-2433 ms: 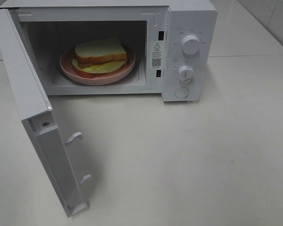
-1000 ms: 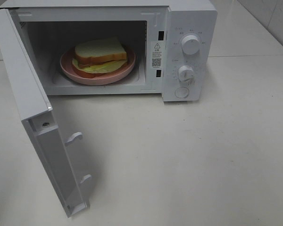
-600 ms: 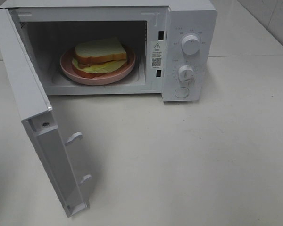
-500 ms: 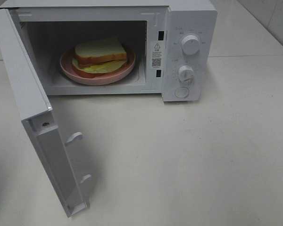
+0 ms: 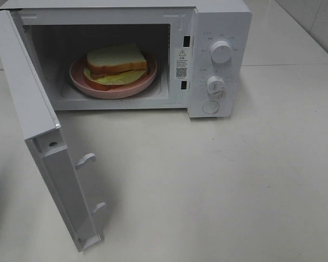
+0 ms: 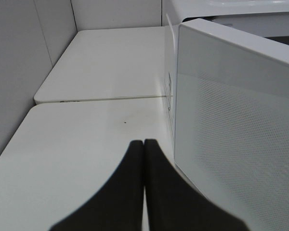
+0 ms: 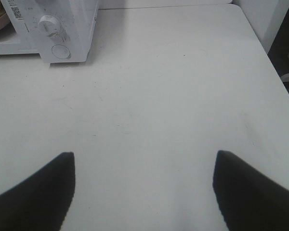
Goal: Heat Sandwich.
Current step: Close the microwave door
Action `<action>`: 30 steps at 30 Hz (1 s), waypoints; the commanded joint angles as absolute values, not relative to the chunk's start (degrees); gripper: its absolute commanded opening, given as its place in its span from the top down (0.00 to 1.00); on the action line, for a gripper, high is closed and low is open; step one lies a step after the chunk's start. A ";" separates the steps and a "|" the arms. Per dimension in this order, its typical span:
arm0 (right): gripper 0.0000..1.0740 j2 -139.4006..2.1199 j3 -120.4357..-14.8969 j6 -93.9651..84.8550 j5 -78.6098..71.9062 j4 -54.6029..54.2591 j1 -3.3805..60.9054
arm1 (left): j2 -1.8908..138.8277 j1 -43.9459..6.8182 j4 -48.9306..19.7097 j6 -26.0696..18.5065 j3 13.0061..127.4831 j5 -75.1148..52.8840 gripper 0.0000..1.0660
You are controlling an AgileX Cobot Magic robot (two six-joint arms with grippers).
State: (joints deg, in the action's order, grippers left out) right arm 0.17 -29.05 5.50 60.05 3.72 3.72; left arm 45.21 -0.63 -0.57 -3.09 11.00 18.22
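So the sandwich is already inside the microwave, sitting on its pink plate in the upper left-middle of the overhead shot, roughly centred in the cavity. The top slice looks a bit skewed over the yellow-green filling that pokes out the front. I'd guess it's light and squishy, the kind of thing a gripper would just mash, and the layers look like they'd slide apart if tipped. If it ever needs moving, I'd grab the plate by its rim at the front edge and not the bread. The plate is the stiff part, though it looks smooth, so maybe slippery. The door hangs wide open, swung out to the lower left of the frame with its latch hooks showing. To me that says the loading part is done, and shutting the door and turning the dials is what's left. The upper knob, lower knob and round button sit on the panel at the upper right, with nothing touching them. Neither arm shows in the overhead shot. On its own camera the left gripper has its fingers pressed flat together with nothing between them, just beside the door's outer face. The right gripper has its fingers spread wide and empty over the bare table, well back from the control panel.
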 commanded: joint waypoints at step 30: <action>0.29 1.83 -29.05 5.73 59.42 3.61 3.32 | 74.14 -10.60 22.75 13.64 12.89 46.75 1.00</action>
State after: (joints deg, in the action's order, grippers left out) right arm 0.17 -29.05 5.50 60.05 3.72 3.72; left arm 73.91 -9.34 24.98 14.32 12.55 45.78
